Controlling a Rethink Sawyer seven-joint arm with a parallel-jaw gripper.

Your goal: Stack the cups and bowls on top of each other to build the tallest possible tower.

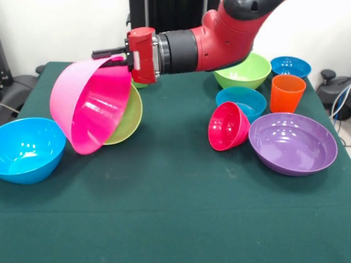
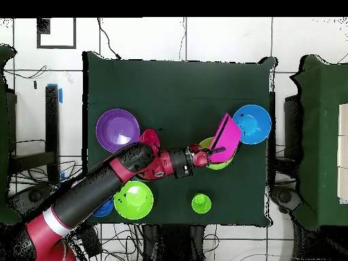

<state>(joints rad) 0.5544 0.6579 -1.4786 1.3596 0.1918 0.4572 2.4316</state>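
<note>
My gripper (image 1: 112, 57) is shut on the top rim of the big pink bowl (image 1: 90, 107) and holds it tipped on its side, with its opening turned toward a lime green bowl (image 1: 129, 118) just behind it. In the overhead view the gripper (image 2: 209, 153) holds the pink bowl (image 2: 228, 136) partly over that lime bowl (image 2: 219, 163). A blue bowl (image 1: 27, 149) sits at the left. To the right are the small red-pink bowl (image 1: 227, 126), tipped against a blue bowl (image 1: 244, 99), the purple bowl (image 1: 293, 143), the orange cup (image 1: 287, 92), another lime bowl (image 1: 244, 71) and a third blue bowl (image 1: 290, 67). The light green cup (image 2: 200, 202) stands upright by itself.
The green cloth table (image 1: 164, 208) ends close behind the far bowls. My arm (image 2: 122, 166) stretches low across the table and covers the orange cup in the overhead view. Black chairs stand off both table sides.
</note>
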